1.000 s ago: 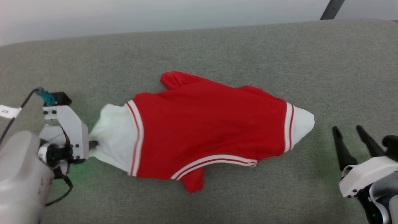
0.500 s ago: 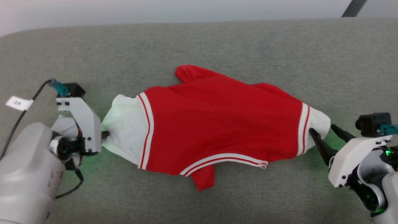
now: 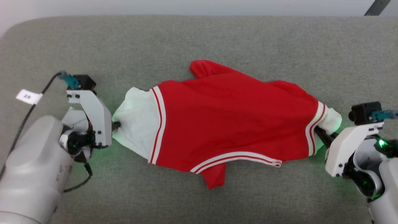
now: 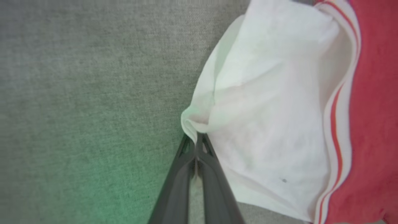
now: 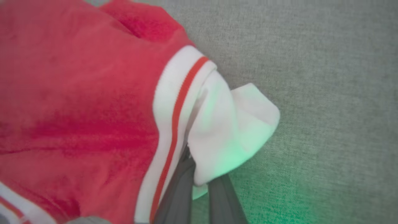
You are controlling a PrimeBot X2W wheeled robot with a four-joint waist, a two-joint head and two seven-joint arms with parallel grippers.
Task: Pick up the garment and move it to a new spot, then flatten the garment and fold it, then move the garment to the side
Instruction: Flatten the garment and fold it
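The red garment (image 3: pixel 230 118) with white stripe trim lies stretched across the grey surface, a white panel at each end. My left gripper (image 3: pixel 115 126) is shut on the white cloth at the garment's left tip; the left wrist view has its dark fingers (image 4: pixel 186 168) pressed together on a fold of that white panel (image 4: pixel 267 124). My right gripper (image 3: pixel 321 135) is shut on the right end beside the striped hem. In the right wrist view its fingers (image 5: pixel 182 186) pinch the white cloth (image 5: pixel 230 130), and the tips are hidden under it.
A grey fabric surface (image 3: pixel 199 37) spreads around the garment, with its rounded far edge near a pale wall (image 3: pixel 155 6). A black cable with a white tag (image 3: pixel 28 96) hangs off my left wrist. A dark bar (image 3: pixel 376 7) crosses the top right corner.
The right gripper came in from the lower right and closed on the garment's right end. The left gripper shut on the left end. The camera shifted, sliding the scene rightward.
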